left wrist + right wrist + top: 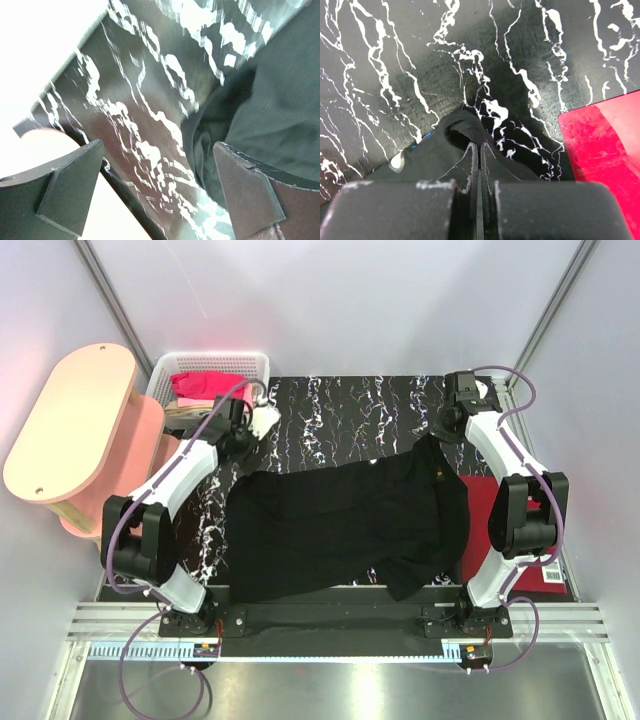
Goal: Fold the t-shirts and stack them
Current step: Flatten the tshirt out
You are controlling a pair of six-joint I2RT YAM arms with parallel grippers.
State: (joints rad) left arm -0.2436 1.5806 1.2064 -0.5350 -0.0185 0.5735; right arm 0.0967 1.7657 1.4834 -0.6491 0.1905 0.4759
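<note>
The black t-shirt (340, 525) lies spread across the middle of the marbled mat. My right gripper (432, 443) is shut on a fold of its far right edge and holds that edge up a little. In the right wrist view the gripper (479, 146) pinches the black cloth (440, 155), which shows a small white-and-blue print. My left gripper (247, 433) is open and empty above the mat at the shirt's far left corner. In the left wrist view (160, 185) the black cloth (280, 100) lies beside the right finger. A red board lies flat at the right. The bright pink t-shirt (203, 386) is in the basket.
The white mesh basket (215, 362) stands at the far left corner of the mat (340, 410). A pink oval stool (75, 425) stands left of the table. A white part of my left gripper is at the basket's near right corner. Grey walls close in the back and sides.
</note>
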